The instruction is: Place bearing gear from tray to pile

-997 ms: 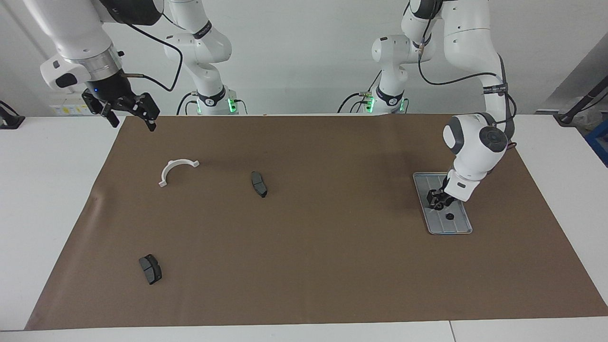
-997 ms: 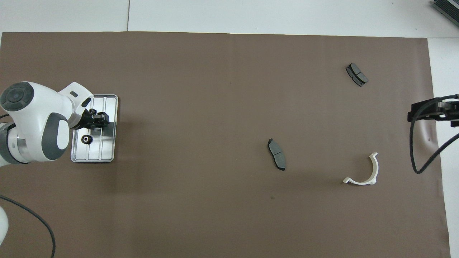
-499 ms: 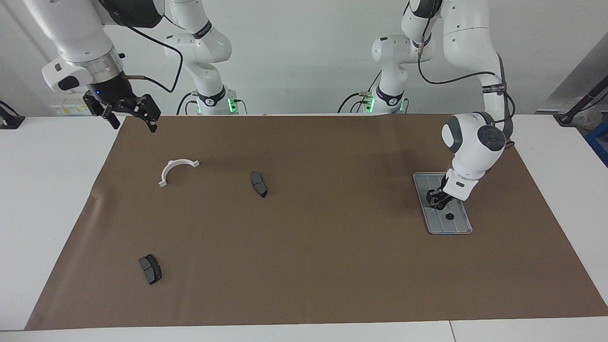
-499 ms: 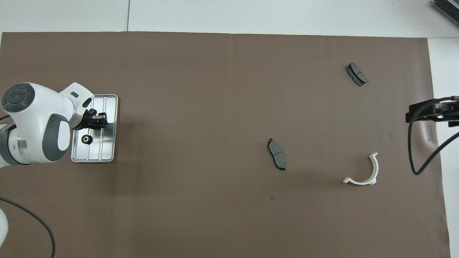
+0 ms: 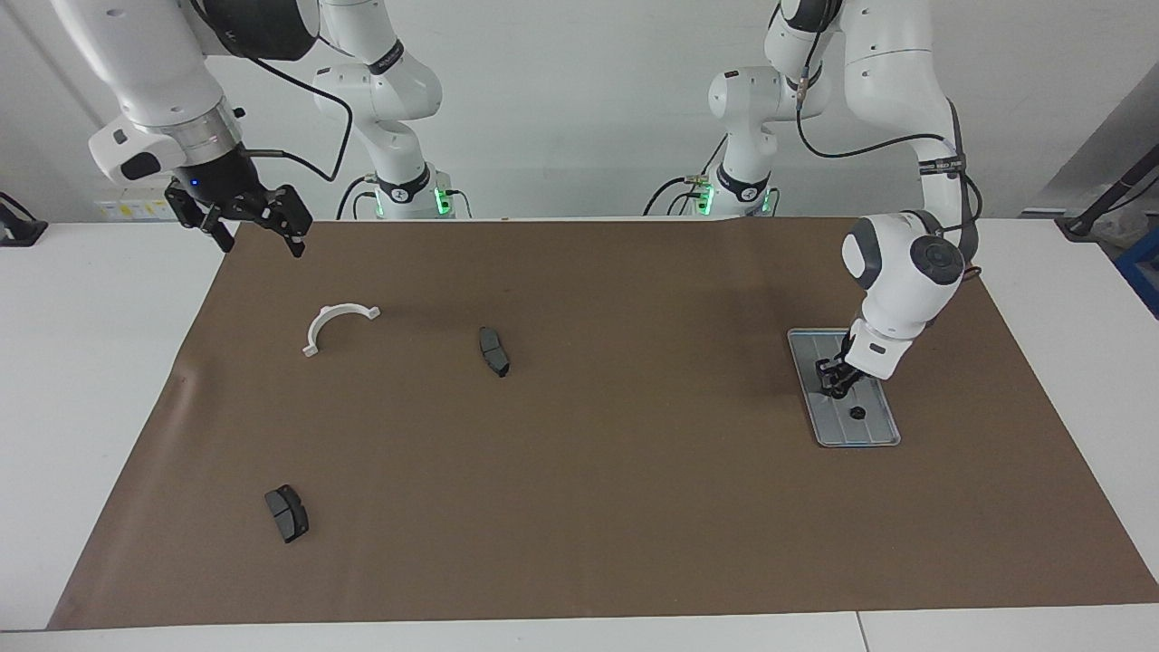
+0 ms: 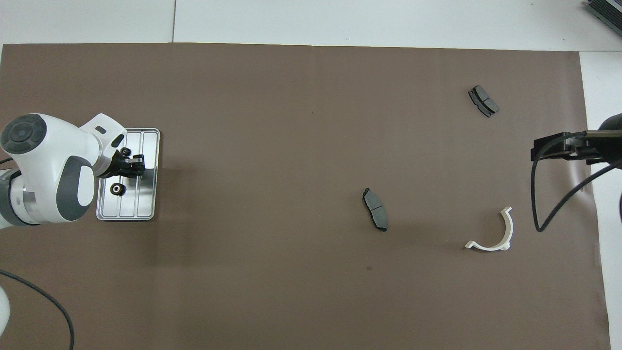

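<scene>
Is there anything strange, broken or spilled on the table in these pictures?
Nothing stands out. One gear lies flat in the tray; the white bracket and both brake pads lie apart on the brown mat, intact.

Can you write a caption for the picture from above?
Left gripper over the tray beside a loose gear; right gripper moves in.

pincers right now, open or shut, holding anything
left pincer: shut on a gear over the tray
right pincer: open, empty
</scene>
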